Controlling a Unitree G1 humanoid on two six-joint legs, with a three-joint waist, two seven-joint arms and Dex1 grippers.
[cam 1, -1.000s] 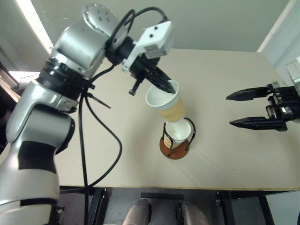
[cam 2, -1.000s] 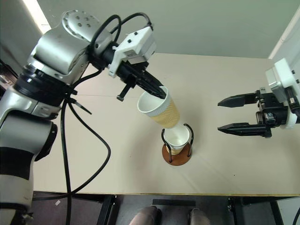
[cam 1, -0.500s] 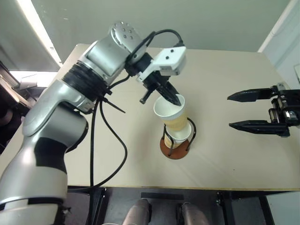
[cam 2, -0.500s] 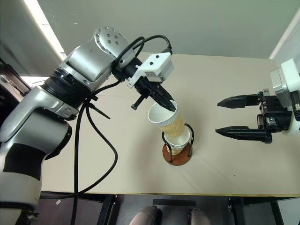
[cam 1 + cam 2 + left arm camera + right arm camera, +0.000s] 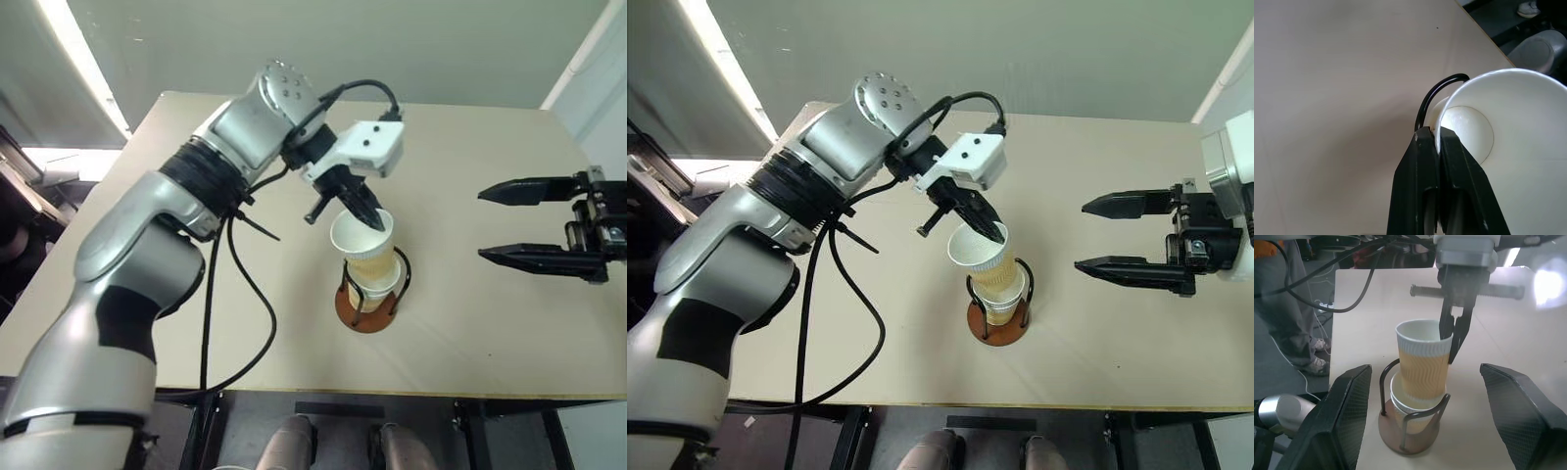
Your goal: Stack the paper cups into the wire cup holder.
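Since a second ago, we are seeing our left gripper (image 5: 373, 214) carrying the held cup (image 5: 364, 244) down and toward the middle of the head frames, and the cup, which was hanging tilted above the wire cup holder (image 5: 365, 305), is now standing nearly upright with its bottom entering the nested cup (image 5: 383, 285) already sitting in the holder. We are pinching the held cup by its rim, one black finger inside and one outside, as the left wrist picture is showing at the fingers (image 5: 1422, 171). That cup is tan-yellow outside with a white rim, and it is rising above the tops of the two black wire loops, not fully seated. The holder's reddish-brown base is resting on the table (image 5: 470, 176) just below the centre of the left eye picture, near the front edge. Our right gripper (image 5: 517, 223) is hanging at the right edge of that picture, well apart from the holder, its two black fingers spread wide and holding nothing. In the right wrist picture a person's legs (image 5: 1295, 308) are showing at the upper left, beyond the table.
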